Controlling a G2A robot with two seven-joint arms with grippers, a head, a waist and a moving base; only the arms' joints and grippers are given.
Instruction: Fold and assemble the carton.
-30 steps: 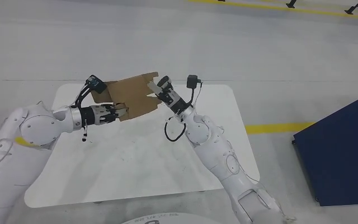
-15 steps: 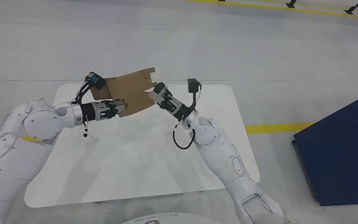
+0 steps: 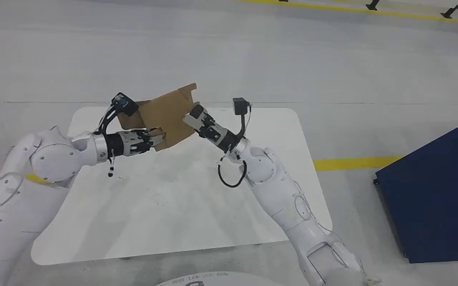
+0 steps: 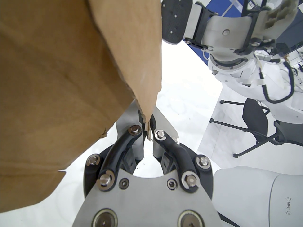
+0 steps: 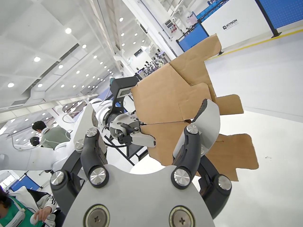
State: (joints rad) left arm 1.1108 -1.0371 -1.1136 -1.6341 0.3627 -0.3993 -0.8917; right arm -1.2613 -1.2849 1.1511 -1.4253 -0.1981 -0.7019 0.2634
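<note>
Over 1 white table [image 3: 179,207], left gripper [image 4: 148,128] pinches 1 carton [image 3: 168,113]; right gripper [image 3: 194,115] gapes wide beside it.

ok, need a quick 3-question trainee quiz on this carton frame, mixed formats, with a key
1. Fill in: the right gripper, beside the carton, has its jaws ____.
2. The left gripper is: A) open, clear of the carton; B) shut on the carton's edge; C) holding nothing.
3. True or false: the carton lies flat on the table.

Key: 1 open. 2 B. 3 false, it is held up above the table.
</note>
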